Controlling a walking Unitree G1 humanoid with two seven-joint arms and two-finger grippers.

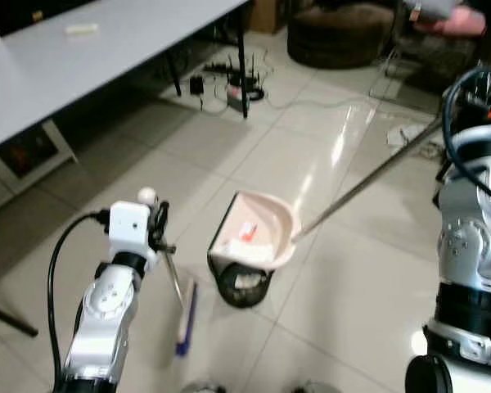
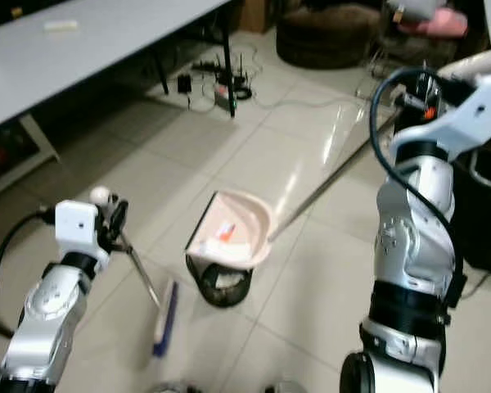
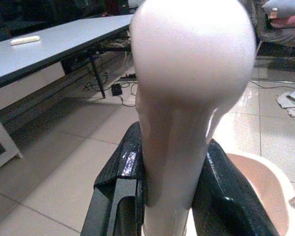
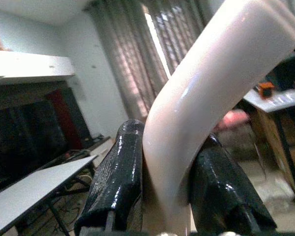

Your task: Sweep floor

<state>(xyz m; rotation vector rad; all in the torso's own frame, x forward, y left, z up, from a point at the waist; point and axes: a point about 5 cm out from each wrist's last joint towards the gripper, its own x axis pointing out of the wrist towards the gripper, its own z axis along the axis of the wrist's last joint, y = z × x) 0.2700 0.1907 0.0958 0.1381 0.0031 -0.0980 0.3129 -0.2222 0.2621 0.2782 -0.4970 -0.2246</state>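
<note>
Your left gripper (image 3: 169, 196) pinches the broom handle (image 3: 187, 98) — knob end up. Right gripper (image 4: 169, 187) clamps the dustpan handle (image 4: 211, 83); dustpan (image 1: 254, 233) tilted over the bin (image 1: 241, 285).

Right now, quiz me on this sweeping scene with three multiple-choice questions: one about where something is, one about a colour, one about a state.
1. Where is the dustpan?
A. on the grey table
B. tipped over the small black bin
C. lying flat beside the broom

2. What colour is the broom head?
A. blue
B. red
C. yellow

3. How is the left gripper?
A. open and free
B. shut on the broom handle
C. resting on the floor

Answers: 1 B, the pan sits over the black bin. 2 A, the head on the floor is blue. 3 B, both black fingers clamp the pale broom handle.
</note>
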